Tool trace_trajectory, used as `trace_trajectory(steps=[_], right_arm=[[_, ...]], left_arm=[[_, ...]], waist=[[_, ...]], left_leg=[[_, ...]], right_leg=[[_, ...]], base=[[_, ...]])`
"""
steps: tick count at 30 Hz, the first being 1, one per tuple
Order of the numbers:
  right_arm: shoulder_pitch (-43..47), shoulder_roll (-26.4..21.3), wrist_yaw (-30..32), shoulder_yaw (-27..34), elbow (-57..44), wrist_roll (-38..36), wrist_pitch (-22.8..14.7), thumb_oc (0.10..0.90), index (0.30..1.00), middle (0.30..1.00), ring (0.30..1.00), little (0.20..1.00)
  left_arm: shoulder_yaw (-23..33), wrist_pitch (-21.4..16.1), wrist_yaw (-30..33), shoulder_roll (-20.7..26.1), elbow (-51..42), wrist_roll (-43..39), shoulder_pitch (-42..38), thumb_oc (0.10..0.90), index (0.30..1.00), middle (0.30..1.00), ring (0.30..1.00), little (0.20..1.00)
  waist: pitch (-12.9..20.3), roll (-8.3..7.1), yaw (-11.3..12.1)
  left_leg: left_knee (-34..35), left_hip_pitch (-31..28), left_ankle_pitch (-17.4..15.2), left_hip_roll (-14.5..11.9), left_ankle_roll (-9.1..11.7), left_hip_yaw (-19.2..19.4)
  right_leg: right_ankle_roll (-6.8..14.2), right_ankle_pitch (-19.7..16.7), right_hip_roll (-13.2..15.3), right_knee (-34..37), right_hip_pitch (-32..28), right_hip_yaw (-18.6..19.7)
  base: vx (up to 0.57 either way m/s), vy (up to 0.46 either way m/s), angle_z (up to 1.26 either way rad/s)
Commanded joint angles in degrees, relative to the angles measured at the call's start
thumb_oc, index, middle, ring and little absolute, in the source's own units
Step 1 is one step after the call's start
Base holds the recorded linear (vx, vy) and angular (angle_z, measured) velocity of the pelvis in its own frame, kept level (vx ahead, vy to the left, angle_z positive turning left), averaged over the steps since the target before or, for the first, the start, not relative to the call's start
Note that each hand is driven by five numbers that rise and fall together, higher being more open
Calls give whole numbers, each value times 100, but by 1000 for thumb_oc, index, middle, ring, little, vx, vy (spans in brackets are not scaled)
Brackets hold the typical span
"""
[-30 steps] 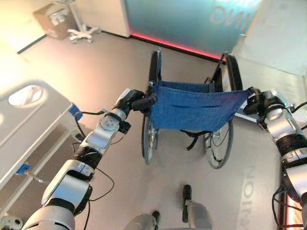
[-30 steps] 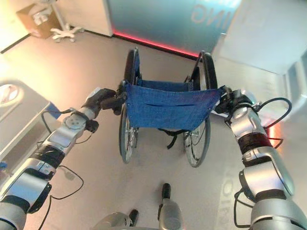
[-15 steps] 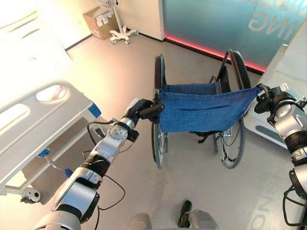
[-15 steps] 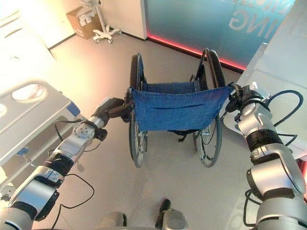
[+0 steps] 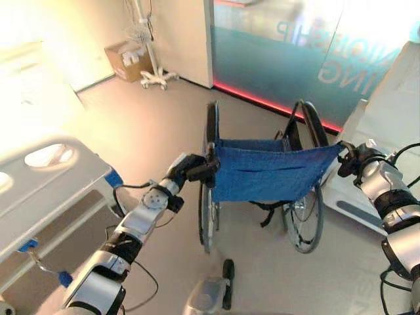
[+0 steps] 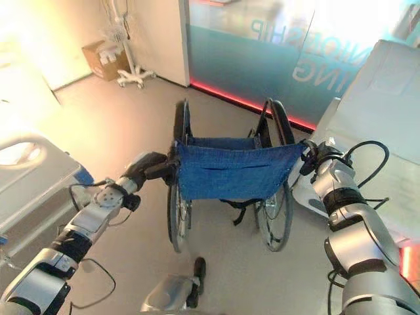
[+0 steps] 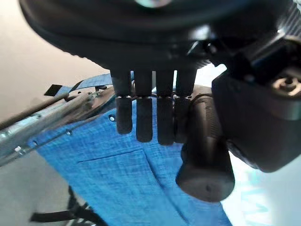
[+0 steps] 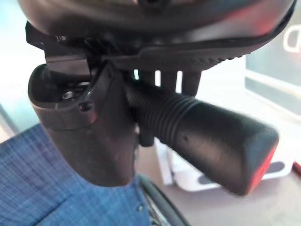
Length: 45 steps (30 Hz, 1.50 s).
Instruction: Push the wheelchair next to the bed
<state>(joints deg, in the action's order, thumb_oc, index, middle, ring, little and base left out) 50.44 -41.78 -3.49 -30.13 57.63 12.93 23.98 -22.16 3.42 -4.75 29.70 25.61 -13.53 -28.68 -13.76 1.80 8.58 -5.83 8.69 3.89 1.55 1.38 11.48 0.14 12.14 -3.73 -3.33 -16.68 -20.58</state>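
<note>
Grey hospital flooring (image 5: pixel 157 125) surrounds the wheelchair (image 5: pixel 262 172), which stands ahead of the robot with its blue sling back facing it. The left hand (image 5: pixel 187 169) is clenched round one push handle (image 7: pixel 204 155), the right hand (image 6: pixel 310 157) round the other (image 8: pixel 197 127). Compared with a second ago, the view has swung and the bed (image 5: pixel 49 177) left of the chair now sits lower and nearer, suggesting the push is mid-course. A white bed (image 6: pixel 387 98) lies close on the chair's right, a possible snag. Beyond it stand an IV stand (image 5: pixel 154 75), a cardboard box (image 5: pixel 125 59) and a glass partition (image 5: pixel 282 52).
</note>
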Motion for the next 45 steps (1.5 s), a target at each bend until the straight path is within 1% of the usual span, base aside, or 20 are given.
trace_trajectory(steps=[1,5,8,12,14,15,18,20,21,25,30,33,34,35,36,37,38,39,41,45], right_arm=[[484,207,-286,-444,-980,237,-1295,400,300,300,300,300],[283,199,-171,-284,-1138,206,-1390,400,300,300,300,300],[261,197,-18,-211,-1214,189,-1418,400,300,300,300,300],[170,109,65,-111,-1271,239,-1555,400,300,300,300,300],[104,88,36,-85,-1331,301,-1523,400,300,300,300,300],[128,109,34,-110,-1319,325,-1504,400,300,300,300,300],[209,116,129,-153,-1146,286,-1537,400,300,300,300,300],[234,69,196,-171,-1146,242,-1503,400,300,300,300,300],[327,5,305,-237,-1263,136,-1393,400,300,300,300,300],[487,-75,228,-287,-1612,74,-1133,400,300,300,300,300],[309,-246,177,-202,-1958,84,-957,400,300,300,300,300],[220,-365,181,-120,-2161,-117,-890,400,300,300,300,300],[239,-386,186,-133,-2181,-132,-861,400,300,300,300,300],[300,-444,185,-194,-2229,-238,-788,400,300,300,300,300],[312,-454,166,-196,-2224,-246,-792,400,300,300,300,300],[357,-497,8,-210,-2266,-281,-838,400,300,300,300,300],[367,-506,-4,-221,-2269,-294,-837,400,300,300,300,300],[338,-530,-45,-218,-2334,-244,-827,400,300,300,300,300],[337,-571,-76,-193,-2393,-158,-840,400,300,300,300,300],[508,-611,-95,-177,-2268,-154,-808,400,300,300,300,300]], left_arm=[[253,45,369,413,374,445,88,400,300,300,300,300],[329,94,344,547,250,663,76,400,300,300,300,300],[307,78,411,660,222,656,-9,400,300,300,300,300],[297,79,398,678,189,768,37,400,300,300,300,300],[291,68,419,654,180,822,111,400,300,300,300,300],[269,46,438,652,221,780,89,400,300,300,300,300],[162,-65,374,691,368,742,-99,400,300,300,300,300],[59,-99,312,755,440,702,-291,400,300,300,300,300],[-41,-68,245,898,528,562,-654,400,300,300,300,300],[-42,50,182,892,647,532,-925,400,300,300,300,300],[-43,41,82,915,700,525,-1019,400,300,300,300,300],[-65,56,90,1043,651,497,-1143,400,300,300,300,300],[-81,37,92,1058,642,505,-1168,400,300,300,300,300],[-127,58,112,1091,614,493,-1235,400,300,300,300,300],[-127,68,114,1095,608,480,-1235,400,300,300,300,300],[-137,228,267,1088,544,282,-1201,400,300,300,300,300],[-133,249,286,1076,530,262,-1191,400,300,300,300,300],[-108,321,357,981,427,204,-1090,400,300,300,300,300],[-88,328,411,901,368,217,-1036,400,300,300,300,300],[-144,156,545,584,499,199,-1146,400,300,300,300,300]], waist=[[47,-242,710],[210,-443,834],[301,-565,899],[361,-560,876],[352,-515,828],[298,-450,756],[108,-270,508],[-52,-289,325],[-246,-371,128],[-321,-477,-1],[-346,-590,-178],[-427,-739,-253],[-454,-755,-270],[-485,-766,-315],[-486,-770,-322],[-515,-775,-344],[-518,-768,-348],[-547,-738,-371],[-584,-701,-408],[-554,-465,-636]], left_leg=[[-491,435,-132,219,-319,-63],[-342,262,-236,299,-497,-183],[-227,298,-251,387,-615,-252],[-66,127,-288,519,-738,-399],[-65,-22,-344,504,-748,-475],[-98,-147,-405,433,-717,-536],[-166,-413,-514,244,-618,-903],[-242,-481,-648,264,-588,-1178],[-354,-472,-842,342,-570,-1475],[-583,-349,-1048,425,-547,-1731],[-1013,-230,-1389,429,-480,-2101],[-1331,-204,-1722,199,-338,-2375],[-1381,-176,-1740,135,-315,-2425],[-1492,-86,-1757,-47,-300,-2514],[-1517,-88,-1757,-103,-289,-2512],[-1542,-156,-1673,-447,-199,-2446],[-1524,-165,-1643,-484,-188,-2442],[-1406,-203,-1399,-653,-136,-2341],[-1300,-241,-1207,-743,-82,-2230],[-624,-512,-672,-1115,85,-1781]], right_leg=[[70,-84,354,-486,102,427],[319,-212,534,-891,15,316],[543,-579,673,-1252,97,277],[754,-1213,834,-2178,371,345],[777,-1442,1103,-2344,578,280],[776,-1514,1338,-2249,809,269],[670,-1369,1472,-1705,1508,595],[717,-1725,1671,-1150,1969,964],[840,-2136,1802,-612,2365,1446],[931,-2405,1891,-123,2346,1816],[1000,-2439,1900,11,2391,2383],[1054,-2361,1891,-68,2558,2485],[1050,-2276,1830,-176,2601,2527],[1044,-1921,1649,-564,2734,2529],[1046,-1863,1637,-642,2758,2480],[994,-1568,1589,-981,2805,2141],[973,-1525,1567,-1023,2802,2112],[839,-1351,1475,-1172,2770,1909],[752,-1282,1442,-1160,2694,1774],[519,-1018,1232,-1129,2538,1444]], base=[[321,67,56],[297,85,2],[122,73,7],[228,150,20],[224,78,20],[195,-50,8],[153,-156,3],[112,-306,20],[92,-302,56],[137,-249,108],[221,-315,116],[215,-561,56],[88,-463,59],[54,-356,50],[151,-574,60],[128,-376,40],[215,-512,56],[116,-215,40],[116,-239,42],[80,-267,55]])
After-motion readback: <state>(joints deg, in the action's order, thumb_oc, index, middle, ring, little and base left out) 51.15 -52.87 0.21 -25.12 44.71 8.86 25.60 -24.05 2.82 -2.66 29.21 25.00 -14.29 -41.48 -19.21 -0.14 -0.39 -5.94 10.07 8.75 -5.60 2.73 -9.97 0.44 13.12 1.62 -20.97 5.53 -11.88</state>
